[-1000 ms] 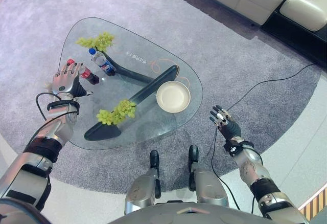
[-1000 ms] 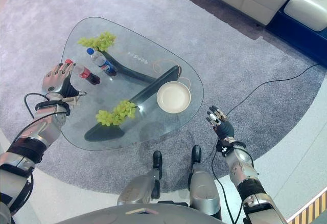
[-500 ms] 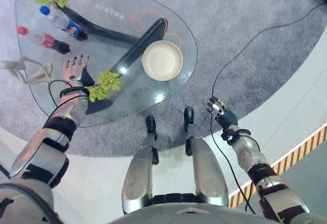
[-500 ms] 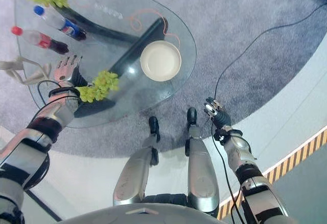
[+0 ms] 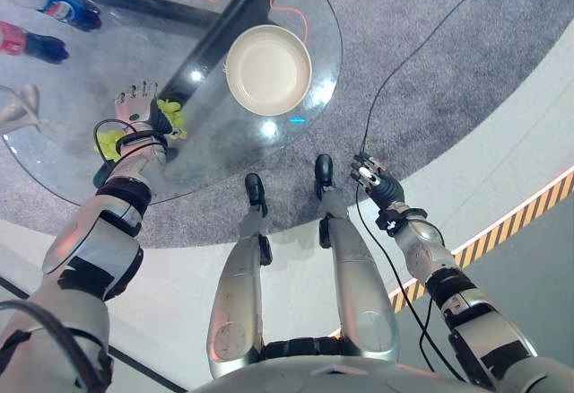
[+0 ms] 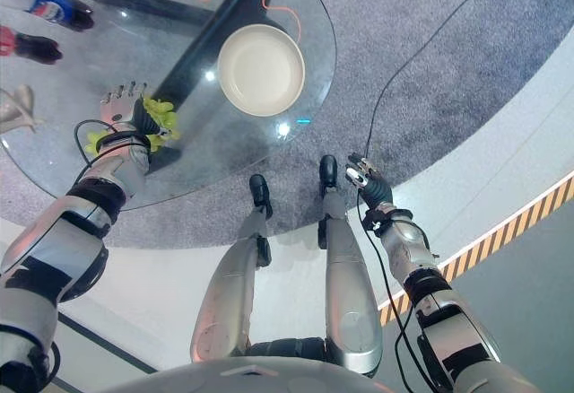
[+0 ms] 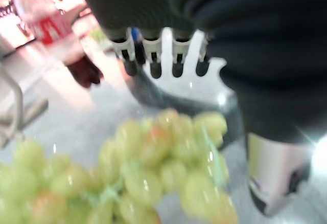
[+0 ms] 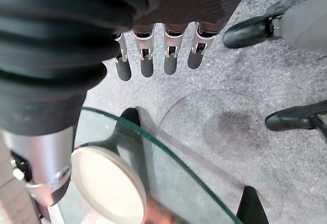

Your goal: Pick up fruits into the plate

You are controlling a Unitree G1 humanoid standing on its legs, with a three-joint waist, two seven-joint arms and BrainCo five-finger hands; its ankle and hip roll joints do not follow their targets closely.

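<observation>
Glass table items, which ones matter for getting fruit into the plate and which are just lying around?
Part of the job:
- green grapes, under the left robot hand
- empty cream plate

Just lying about:
- blue-labelled bottle
- red-labelled cola bottle

The right robot hand hangs off the table, idle.

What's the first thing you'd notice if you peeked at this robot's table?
Probably the bunch of green grapes on the glass table, right under the robot's left hand, whose fingers are stretched out straight above it. Next, the empty cream plate further along the table toward the robot's right. The right hand hangs open off the table's edge, over the grey carpet.
</observation>
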